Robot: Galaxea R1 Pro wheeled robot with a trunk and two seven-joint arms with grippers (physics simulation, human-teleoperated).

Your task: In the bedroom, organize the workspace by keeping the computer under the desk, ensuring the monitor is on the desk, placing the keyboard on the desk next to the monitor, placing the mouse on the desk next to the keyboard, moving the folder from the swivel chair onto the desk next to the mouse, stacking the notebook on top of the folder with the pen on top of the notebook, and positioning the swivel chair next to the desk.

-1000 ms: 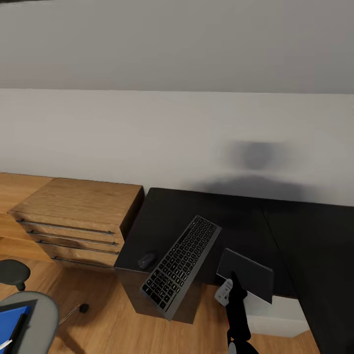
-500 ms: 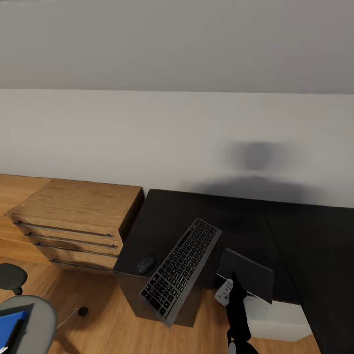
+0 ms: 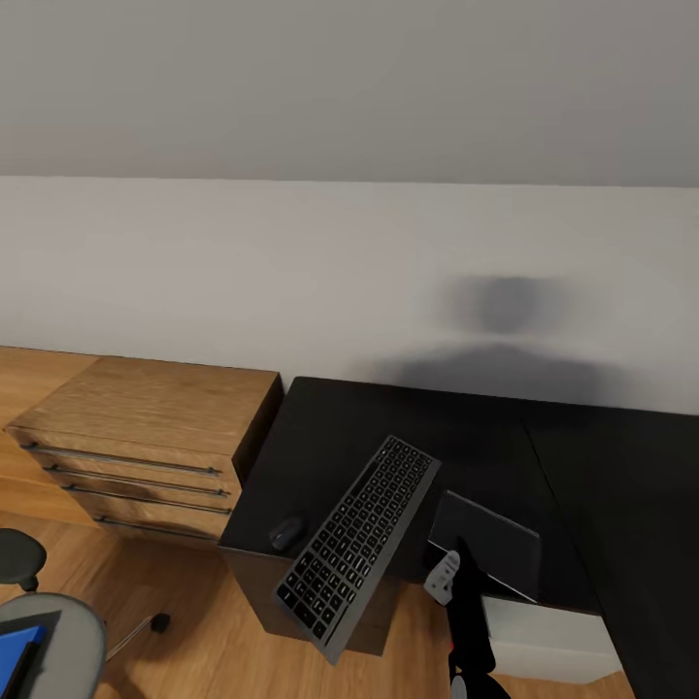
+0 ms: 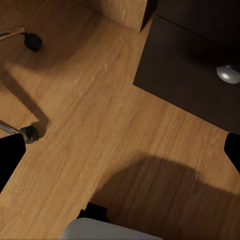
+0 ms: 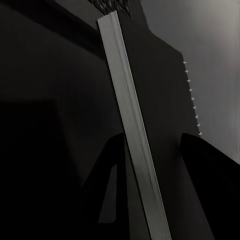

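Head view: keyboard (image 3: 357, 534) overhangs desk (image 3: 388, 427) edge (key legends unreadable).

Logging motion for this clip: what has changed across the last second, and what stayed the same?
The whole view slid slightly, so the camera moved: the wooden chest and chair drifted toward the left edge. The right gripper stays at the notebook. Keyboard and mouse lie unchanged on the desk.

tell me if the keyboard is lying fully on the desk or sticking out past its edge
Sticking out. In the head view the keyboard lies diagonally, its near end past the front edge of the desk, over the floor.
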